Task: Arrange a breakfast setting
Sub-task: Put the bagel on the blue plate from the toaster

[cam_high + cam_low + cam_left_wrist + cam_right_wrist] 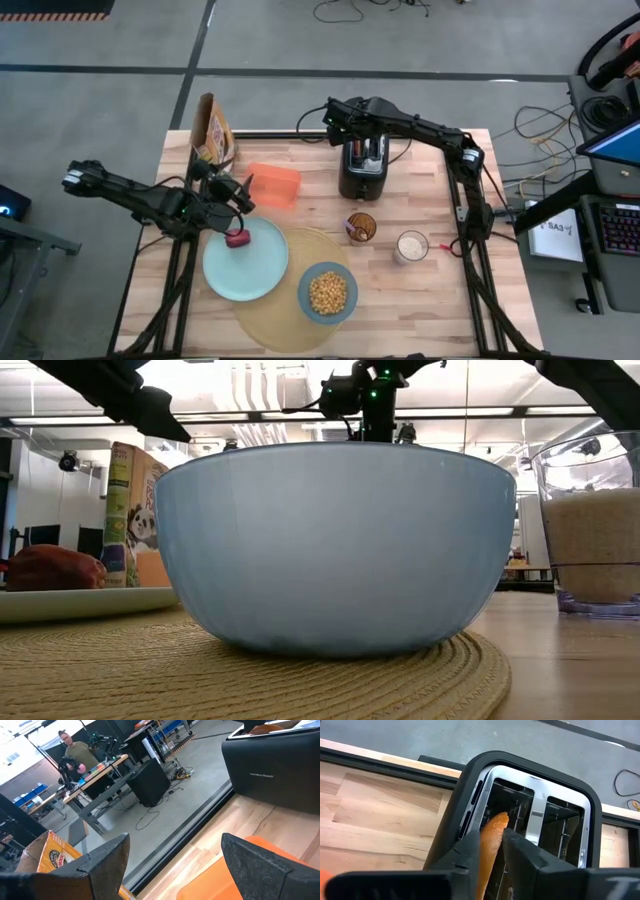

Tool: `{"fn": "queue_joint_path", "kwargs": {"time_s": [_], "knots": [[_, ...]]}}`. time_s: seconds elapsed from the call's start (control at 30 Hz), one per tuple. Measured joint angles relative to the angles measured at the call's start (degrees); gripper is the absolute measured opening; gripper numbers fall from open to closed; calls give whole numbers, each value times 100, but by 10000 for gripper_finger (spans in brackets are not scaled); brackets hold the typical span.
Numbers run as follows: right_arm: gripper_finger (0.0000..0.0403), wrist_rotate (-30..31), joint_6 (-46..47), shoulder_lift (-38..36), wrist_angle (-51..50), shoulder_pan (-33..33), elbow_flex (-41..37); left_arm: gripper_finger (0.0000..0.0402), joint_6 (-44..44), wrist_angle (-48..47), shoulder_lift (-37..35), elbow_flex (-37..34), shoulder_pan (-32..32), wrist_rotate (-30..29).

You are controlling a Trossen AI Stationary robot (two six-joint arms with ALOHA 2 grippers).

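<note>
The pale blue plate point(250, 270) lies partly on the round tan placemat point(278, 312), with the red apple point(238, 238) on its far rim. The blue bowl point(328, 292) with yellow cereal point(329, 291) stands on the placemat. My left gripper point(238, 195) is open and empty above the table just beyond the plate, next to the orange box. My right gripper point(497, 837) is over the black toaster point(362, 165), shut on a tan-orange bagel slice point(492, 840). The spoon does not show. My right gripper pinches the bagel slice between its two fingers, on the flat faces near its upper part point(487, 855). The fingers point(525, 852) point down from above. The slice hangs below them edge-on, its free end point(500, 817) at the mouth of the toaster's left slot point(512, 807).
The orange box point(272, 185) lies beside my left gripper and a cereal box point(213, 130) stands at the far left. A small brown cup point(360, 227) and a glass of pale grain point(411, 246) stand right of the placemat.
</note>
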Motion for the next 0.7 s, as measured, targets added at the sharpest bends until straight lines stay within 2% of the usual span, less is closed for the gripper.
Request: {"fn": "queue_joint_path", "kwargs": {"time_s": [0.27,0.7], "knots": [[13,37,-49,0,46,-2,0,295,0,0,-2,0,0,-2],[8,163,-149,-14,-82,-2,125,294,0,0,-2,0,0,-4]]}}
